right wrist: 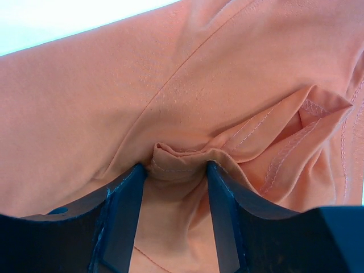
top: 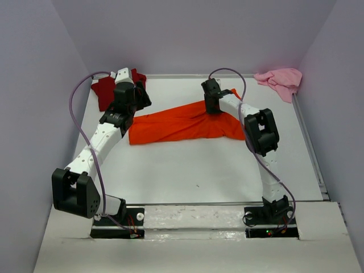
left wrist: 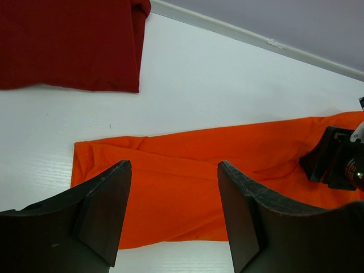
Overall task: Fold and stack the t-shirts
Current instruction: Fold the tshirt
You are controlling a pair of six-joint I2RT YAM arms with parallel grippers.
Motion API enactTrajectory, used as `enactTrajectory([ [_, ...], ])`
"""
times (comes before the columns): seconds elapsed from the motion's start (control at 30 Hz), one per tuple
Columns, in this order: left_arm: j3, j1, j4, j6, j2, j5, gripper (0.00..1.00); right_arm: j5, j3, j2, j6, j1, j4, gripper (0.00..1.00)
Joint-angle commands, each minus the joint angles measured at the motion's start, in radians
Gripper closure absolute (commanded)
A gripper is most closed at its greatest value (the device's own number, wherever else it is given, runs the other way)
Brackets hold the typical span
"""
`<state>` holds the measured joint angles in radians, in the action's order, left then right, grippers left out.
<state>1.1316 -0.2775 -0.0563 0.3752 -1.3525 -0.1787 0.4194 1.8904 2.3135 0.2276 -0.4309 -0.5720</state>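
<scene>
The bright orange t-shirt (top: 182, 122) lies mid-table as a long strip, left to right. My left gripper (top: 135, 106) hovers over its left end, open, with only cloth (left wrist: 187, 170) showing below the gap (left wrist: 173, 165). My right gripper (top: 213, 108) is down on the shirt's right part. Its jaws are half open, closing on a bunched, stitched fold of orange cloth (right wrist: 199, 74) between the tips (right wrist: 176, 166). The dark red t-shirt (top: 104, 91) lies flat at the back left, partly hidden by my left arm (left wrist: 68, 40). The pale pink t-shirt (top: 281, 79) lies crumpled at the back right corner.
The white table (top: 199, 165) is walled by grey panels on three sides, with a raised rail (top: 310, 148) along its right edge. Both arm bases are bolted at the near edge (top: 193, 219).
</scene>
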Motion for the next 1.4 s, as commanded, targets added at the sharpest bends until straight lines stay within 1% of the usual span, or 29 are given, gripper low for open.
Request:
enactTrajectory([
  [0.0, -0.006, 0.006, 0.032, 0.001, 0.024, 0.018, 0.28, 0.006, 0.055, 0.038, -0.008, 0.012, -0.017, 0.47],
  [0.07, -0.006, 0.006, 0.033, 0.002, 0.026, 0.021, 0.28, -0.004, 0.053, 0.030, -0.004, 0.012, -0.017, 0.56],
  [0.1, -0.004, 0.008, 0.033, 0.002, 0.024, 0.024, 0.28, -0.017, 0.055, 0.026, -0.004, 0.012, -0.017, 0.62],
  [0.13, -0.004, 0.008, 0.033, 0.004, 0.024, 0.028, 0.28, -0.021, 0.055, 0.023, -0.004, 0.012, -0.017, 0.75],
  [0.17, -0.004, 0.008, 0.033, 0.005, 0.023, 0.033, 0.28, -0.022, 0.053, 0.011, -0.005, 0.012, -0.019, 0.81],
  [0.2, -0.006, 0.009, 0.035, 0.005, 0.021, 0.036, 0.28, -0.019, 0.047, 0.003, -0.005, 0.012, -0.017, 0.85],
  [0.23, -0.004, 0.009, 0.035, 0.005, 0.021, 0.039, 0.28, -0.018, 0.045, -0.005, -0.008, 0.012, -0.019, 0.86],
  [0.27, -0.006, 0.009, 0.035, 0.005, 0.021, 0.045, 0.28, -0.027, 0.044, -0.018, -0.019, 0.012, -0.017, 0.84],
  [0.3, -0.006, 0.011, 0.036, 0.007, 0.020, 0.047, 0.28, -0.031, 0.044, -0.025, -0.023, 0.012, -0.019, 0.79],
  [0.33, -0.003, 0.012, 0.036, 0.007, 0.019, 0.054, 0.28, -0.037, 0.042, -0.032, -0.027, 0.012, -0.019, 0.67],
  [0.4, -0.004, 0.014, 0.036, 0.008, 0.016, 0.061, 0.28, -0.066, 0.041, -0.051, -0.039, 0.012, -0.017, 0.55],
  [0.43, -0.004, 0.014, 0.038, 0.010, 0.016, 0.067, 0.28, -0.077, 0.044, -0.057, -0.043, 0.012, -0.017, 0.52],
  [0.47, -0.006, 0.014, 0.038, 0.008, 0.015, 0.068, 0.28, -0.082, 0.045, -0.060, -0.045, 0.012, -0.017, 0.44],
  [0.5, -0.004, 0.014, 0.038, 0.008, 0.013, 0.068, 0.28, -0.082, 0.047, -0.066, -0.047, 0.012, -0.020, 0.42],
  [0.57, -0.006, 0.014, 0.038, 0.007, 0.012, 0.062, 0.28, -0.102, 0.044, -0.077, -0.051, 0.012, -0.028, 0.35],
  [0.77, -0.010, 0.015, 0.036, 0.008, -0.003, 0.059, 0.28, -0.151, -0.049, -0.202, -0.024, 0.012, -0.025, 0.33],
  [0.87, 0.002, 0.005, 0.023, 0.011, -0.065, 0.076, 0.28, -0.177, -0.131, -0.288, 0.003, 0.012, -0.022, 0.33],
  [0.93, 0.014, 0.003, 0.001, 0.019, -0.137, 0.088, 0.29, -0.208, -0.204, -0.357, 0.016, 0.012, 0.001, 0.32],
  [0.97, 0.025, 0.000, -0.004, 0.022, -0.186, 0.090, 0.29, -0.212, -0.227, -0.379, 0.021, 0.003, 0.015, 0.32],
  [1.03, 0.046, 0.001, -0.020, 0.025, -0.236, 0.110, 0.29, -0.200, -0.284, -0.420, 0.029, 0.003, 0.015, 0.32],
  [1.13, 0.077, -0.002, -0.059, 0.031, -0.333, 0.130, 0.30, -0.168, -0.336, -0.437, 0.032, 0.003, 0.023, 0.32],
  [1.27, 0.120, -0.006, -0.085, 0.030, -0.428, 0.119, 0.31, -0.105, -0.382, -0.379, 0.039, 0.003, 0.021, 0.32],
  [1.33, 0.120, -0.009, -0.093, 0.033, -0.427, 0.113, 0.32, -0.083, -0.389, -0.343, 0.059, 0.015, 0.021, 0.32],
  [1.37, 0.116, -0.012, -0.079, 0.031, -0.401, 0.113, 0.32, -0.085, -0.386, -0.332, 0.067, 0.015, 0.021, 0.32],
])
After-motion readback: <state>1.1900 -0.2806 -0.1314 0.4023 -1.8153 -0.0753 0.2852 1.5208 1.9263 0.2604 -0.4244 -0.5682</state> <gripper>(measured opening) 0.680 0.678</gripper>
